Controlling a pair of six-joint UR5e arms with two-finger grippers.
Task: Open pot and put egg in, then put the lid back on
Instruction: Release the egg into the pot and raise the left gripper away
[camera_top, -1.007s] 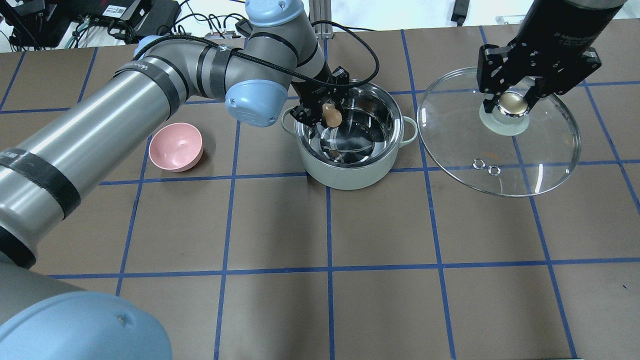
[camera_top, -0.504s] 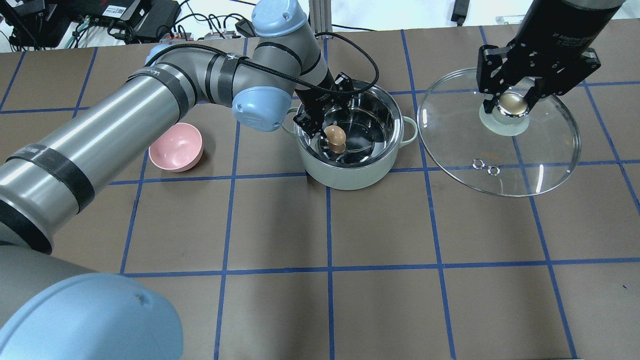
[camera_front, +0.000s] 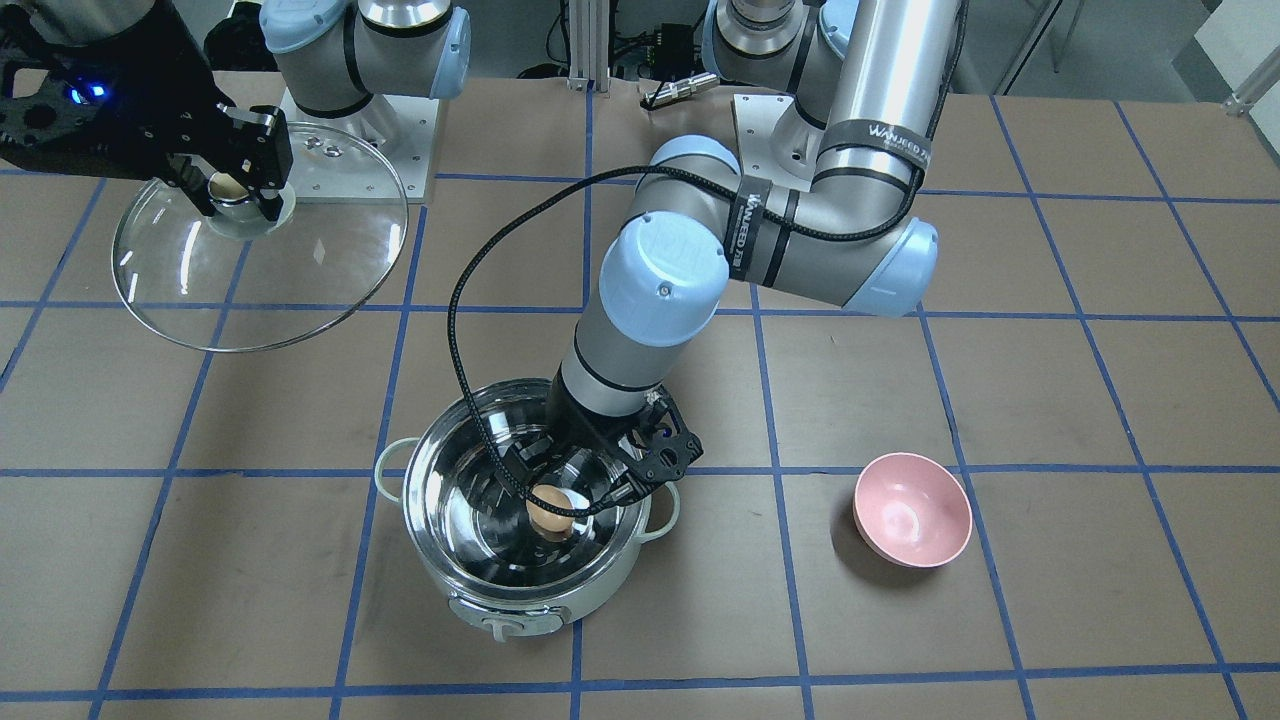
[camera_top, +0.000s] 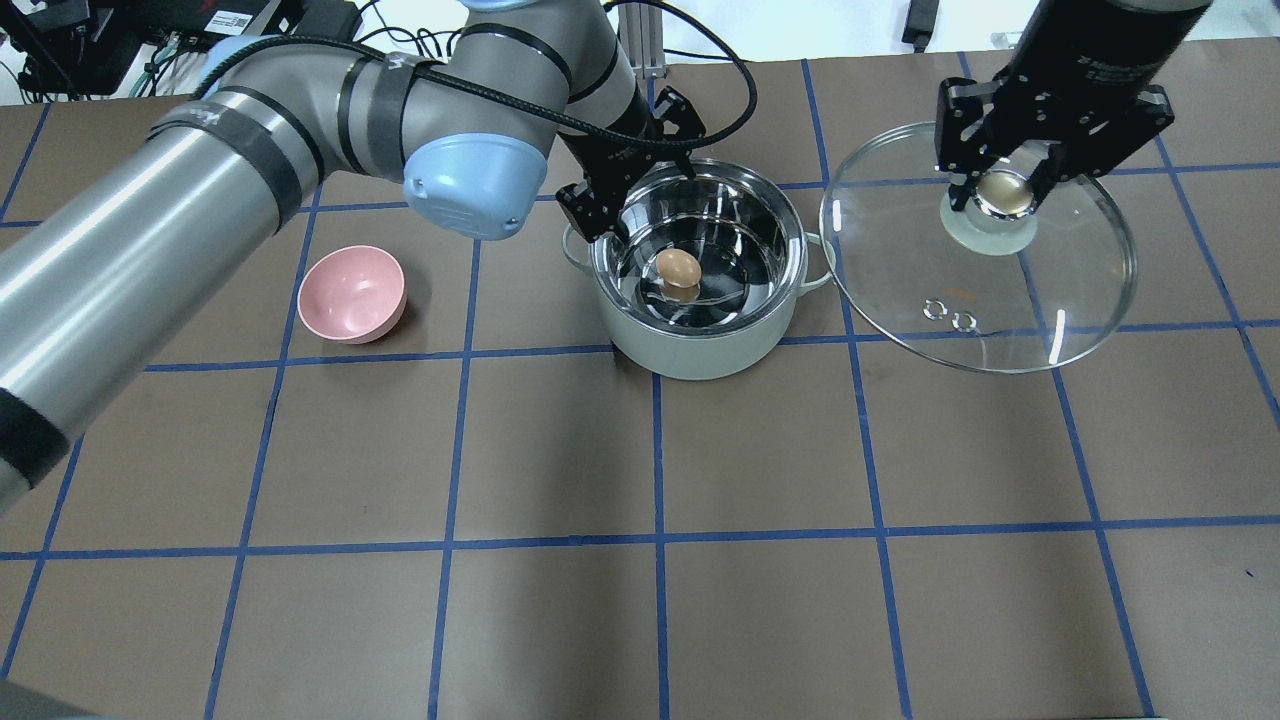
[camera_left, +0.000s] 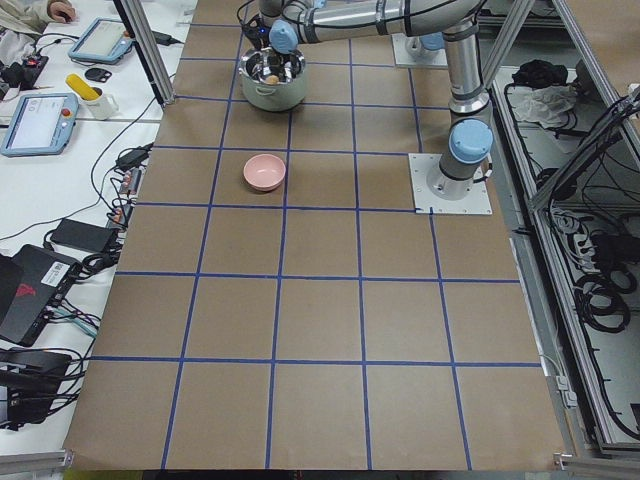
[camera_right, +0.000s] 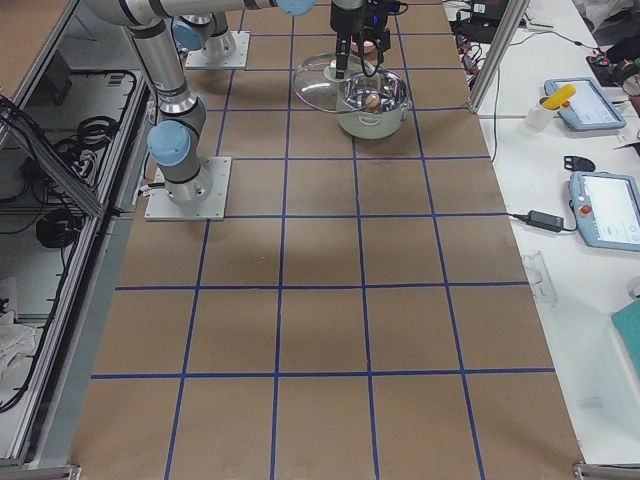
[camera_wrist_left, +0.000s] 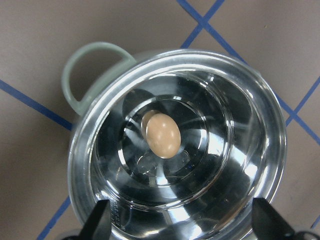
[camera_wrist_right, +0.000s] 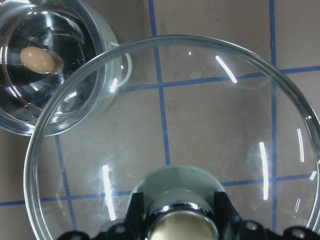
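Observation:
The egg (camera_top: 678, 270) lies on the bottom of the open pot (camera_top: 700, 355), free of any gripper; it also shows in the left wrist view (camera_wrist_left: 161, 134) and the front view (camera_front: 550, 507). My left gripper (camera_top: 635, 190) is open and empty, above the pot's far left rim. My right gripper (camera_top: 1003, 190) is shut on the cream knob of the glass lid (camera_top: 1000, 310) and holds the lid tilted in the air to the right of the pot (camera_wrist_right: 100, 100). The lid's edge (camera_wrist_right: 75, 125) overlaps the pot's rim in the right wrist view.
An empty pink bowl (camera_top: 352, 293) stands on the table left of the pot, about one grid square away. The brown table has blue tape lines. Cables and electronics lie beyond the table's far edge.
The egg has left my left gripper and now rests on the pot's bottom. The left gripper has drawn up and back, open. The right gripper with the lid has shifted slightly towards the pot.

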